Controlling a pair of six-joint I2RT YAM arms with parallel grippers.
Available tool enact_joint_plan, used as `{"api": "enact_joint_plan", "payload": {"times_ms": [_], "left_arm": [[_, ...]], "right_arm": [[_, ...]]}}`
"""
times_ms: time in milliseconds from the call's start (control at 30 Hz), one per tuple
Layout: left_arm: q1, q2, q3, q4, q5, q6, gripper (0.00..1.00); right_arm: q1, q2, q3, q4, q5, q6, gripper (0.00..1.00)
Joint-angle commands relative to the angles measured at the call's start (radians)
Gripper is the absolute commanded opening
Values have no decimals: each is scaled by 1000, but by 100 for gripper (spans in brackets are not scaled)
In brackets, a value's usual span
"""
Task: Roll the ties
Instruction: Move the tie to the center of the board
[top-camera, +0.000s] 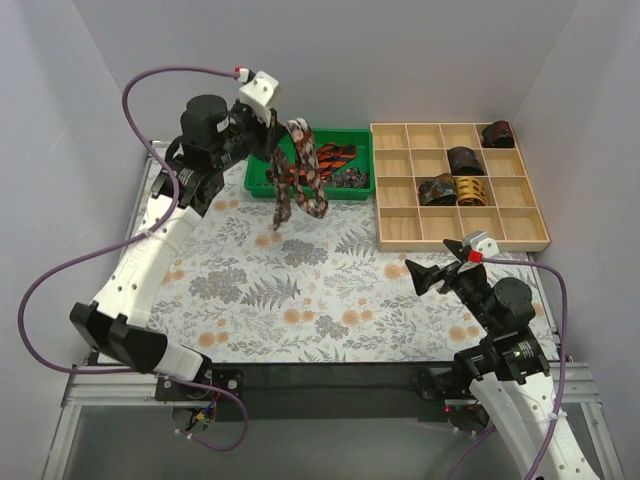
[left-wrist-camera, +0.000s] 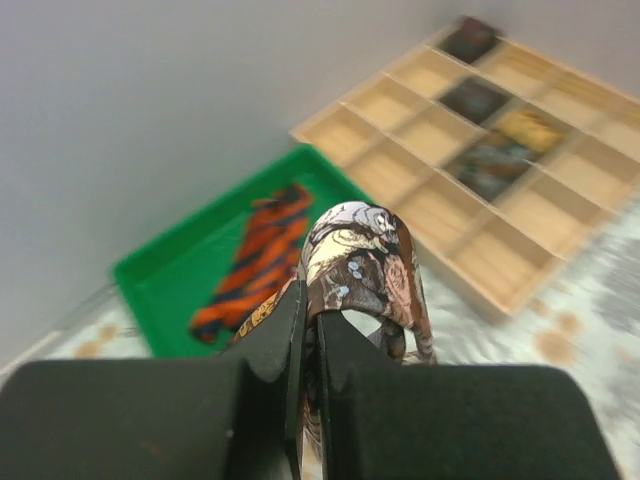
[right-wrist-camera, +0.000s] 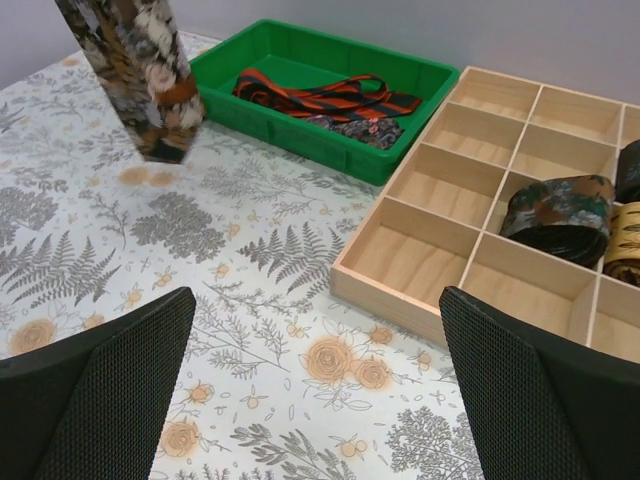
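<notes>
Aloft, left claw (left-wrist-camera: 310, 330) clamps the mottled tie (left-wrist-camera: 362, 255); right claw (right-wrist-camera: 315, 305) gapes wide, holding nothing.

The left arm (top-camera: 150, 250) is stretched up and forward from its base with the wrist raised high near the green tray. The left hand (top-camera: 272, 128) is clamped tight, its two fingers (left-wrist-camera: 265, 345) pressed together on a fold of the mottled brown tie (left-wrist-camera: 360, 250), which is held lifted and draped from the grip. The right arm (top-camera: 505, 300) is folded low near its base, and the right hand (top-camera: 428, 272) is pointed forward and to the left, its fingers (right-wrist-camera: 100, 390) spread wide apart.
</notes>
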Motion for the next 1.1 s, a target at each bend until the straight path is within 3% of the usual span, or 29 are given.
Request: {"api": "enact_joint_plan", "payload": {"times_ms": [0, 33, 167, 267, 400, 500, 733, 900, 1000, 1067], "left_arm": [[-41, -166, -137, -67, 240, -109, 0], [-46, -226, -221, -70, 256, -120, 0], [-50, -356, -319, -186, 325, -109, 0], [-50, -444, -307, -261, 334, -70, 0], [-50, -427, -225, -458, 219, 38, 0], [-50, -322, -249, -483, 175, 94, 0], [-62, 81, -431, -205, 401, 170, 0], [-141, 365, -334, -211, 408, 273, 0], [-173, 459, -245, -202, 399, 283, 0], [-176, 484, -205, -171, 360, 280, 6]], "right_arm": [[6, 45, 51, 8, -62, 23, 98], [5, 63, 57, 4, -79, 20, 98], [6, 109, 95, -13, -106, 2, 98], [5, 140, 121, -16, -116, -3, 98], [5, 174, 138, -13, -136, -4, 98], [6, 192, 141, -13, -158, -1, 98], [6, 235, 147, -74, -207, 9, 98], [11, 319, 166, -107, -269, 13, 98], [25, 381, 175, -108, -284, 29, 98], [54, 418, 180, -108, -278, 36, 98]]}}
